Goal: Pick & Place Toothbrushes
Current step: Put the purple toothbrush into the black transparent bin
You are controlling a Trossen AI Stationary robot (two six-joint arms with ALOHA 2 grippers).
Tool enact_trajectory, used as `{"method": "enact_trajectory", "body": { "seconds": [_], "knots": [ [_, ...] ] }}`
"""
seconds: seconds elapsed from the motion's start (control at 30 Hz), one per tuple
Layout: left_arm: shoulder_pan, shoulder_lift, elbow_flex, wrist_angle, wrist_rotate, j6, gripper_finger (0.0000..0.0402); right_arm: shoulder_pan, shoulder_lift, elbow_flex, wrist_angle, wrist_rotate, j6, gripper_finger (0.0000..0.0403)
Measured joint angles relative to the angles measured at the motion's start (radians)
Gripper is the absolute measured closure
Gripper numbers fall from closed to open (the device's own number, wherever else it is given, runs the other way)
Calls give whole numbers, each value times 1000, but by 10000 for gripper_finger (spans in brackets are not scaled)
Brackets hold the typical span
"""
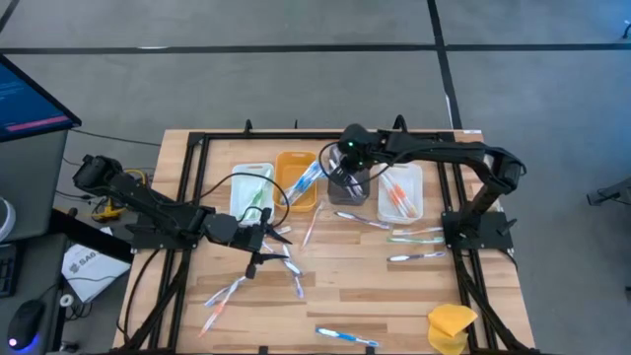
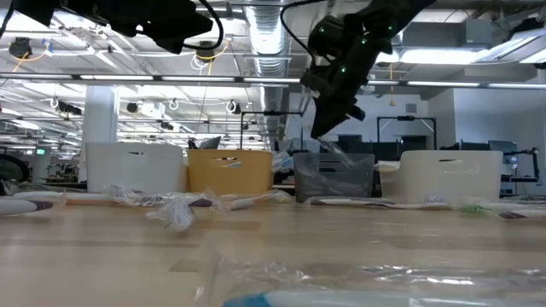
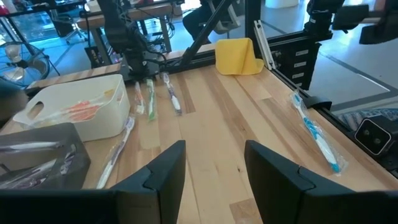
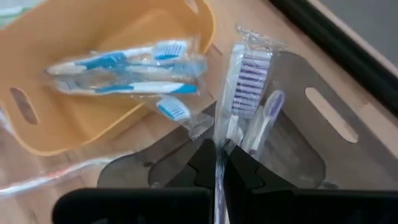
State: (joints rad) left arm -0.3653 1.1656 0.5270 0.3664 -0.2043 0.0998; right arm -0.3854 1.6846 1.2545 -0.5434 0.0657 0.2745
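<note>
My right gripper [image 4: 219, 163] hangs over the dark grey bin [image 4: 323, 143], shut on a clear-wrapped toothbrush with purple-and-white bristles [image 4: 247, 65]. A second purple toothbrush [image 4: 266, 112] lies in that bin. Beside it, the yellow bin [image 4: 37, 74] holds blue toothbrushes [image 4: 124, 68]. In the high view my right gripper [image 1: 343, 177] is at the back middle, and my left gripper [image 1: 271, 240] stands left of centre. My left gripper [image 3: 214, 171] is open with nothing between its fingers. Loose wrapped toothbrushes [image 1: 414, 237] lie flat on the table. My right gripper pinches the wrapped toothbrush between its two fingers at the neck, just below the head. The fingers slant down from above and lie along it. The bristle end sticks out past the fingertips over the grey bin. Whether it touches the bin I cannot tell.
Four bins stand in a row at the back: white [image 1: 251, 187], yellow [image 1: 296, 177], grey [image 1: 352, 187], white [image 1: 402, 189] with orange brushes. More toothbrushes lie at the near edge [image 1: 345, 337] and near left [image 1: 227, 294]. A yellow sponge-like lump [image 1: 452, 323] sits at the near right corner.
</note>
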Motion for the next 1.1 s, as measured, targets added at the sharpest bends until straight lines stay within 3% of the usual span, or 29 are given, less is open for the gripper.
{"method": "enact_trajectory", "body": {
  "seconds": [0.33, 0.6, 0.9, 1.1],
  "knots": [
    [0, 0, 0, 0, 0, 0, 243, -11, 78, 0, -3, -19, 25, 398],
    [0, 0, 0, 0, 0, 0, 243, -24, 102, 0, -24, -43, 50, 350],
    [0, 0, 0, 0, 0, 0, 243, -30, 96, 14, -70, -42, 30, 314],
    [0, 0, 0, 0, 0, 0, 243, -21, 10, 92, -164, -38, 25, 310]
  ]
}}
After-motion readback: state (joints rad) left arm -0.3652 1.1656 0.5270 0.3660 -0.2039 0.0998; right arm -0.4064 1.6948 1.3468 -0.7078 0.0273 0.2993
